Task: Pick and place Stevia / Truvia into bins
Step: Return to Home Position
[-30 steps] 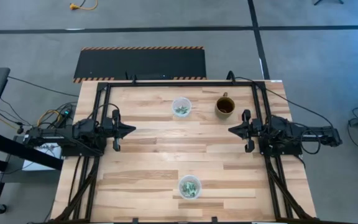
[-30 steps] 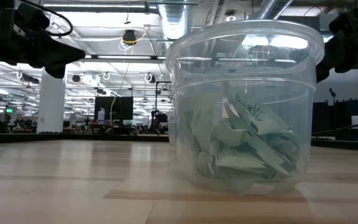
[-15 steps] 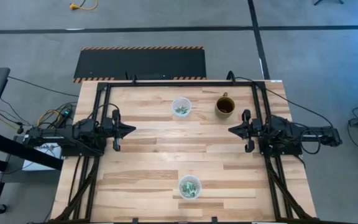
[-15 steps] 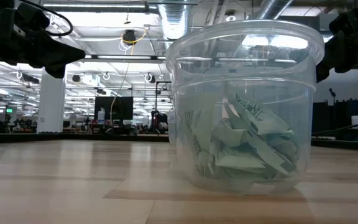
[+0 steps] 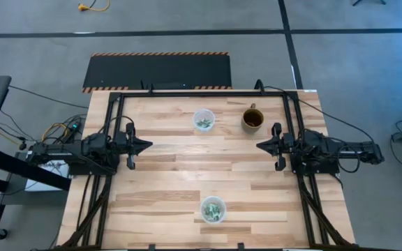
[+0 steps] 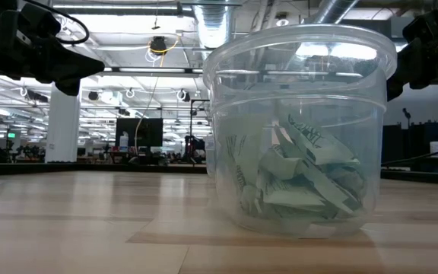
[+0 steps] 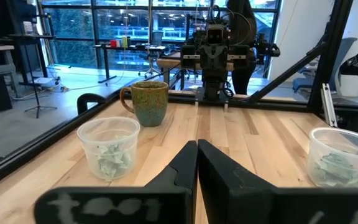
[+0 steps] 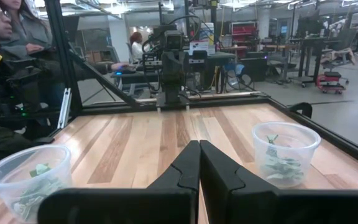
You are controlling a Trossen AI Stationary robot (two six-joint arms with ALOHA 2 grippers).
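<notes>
Green-and-white paper sweetener packets point(image 6: 303, 179) lie heaped inside both of my bins, and I see none loose on the pale wooden table point(image 5: 180, 174). One small clear round plastic cup point(image 5: 203, 120) stands at the upper centre of the high view, just beside the brown handled mug point(image 5: 252, 119). The other clear cup point(image 5: 213, 209) stands at the lower centre, and it fills the middle of the low view with its packets crumpled at the bottom.

Nothing has shifted over the last second: both arms sit exactly where they did, and the cups and mug have not stirred. My left gripper point(image 5: 147, 146) hangs at the left middle of the high view and my right gripper point(image 5: 260, 146) at the right middle. Their tips face each other across the boards, well apart from either cup. In each wrist view my jaws are pressed together with nothing between them.

I judge that stillness to mean the retreat is finished or very nearly so. With every visible packet binned, the sorting looks complete, and no reach is left to make.
</notes>
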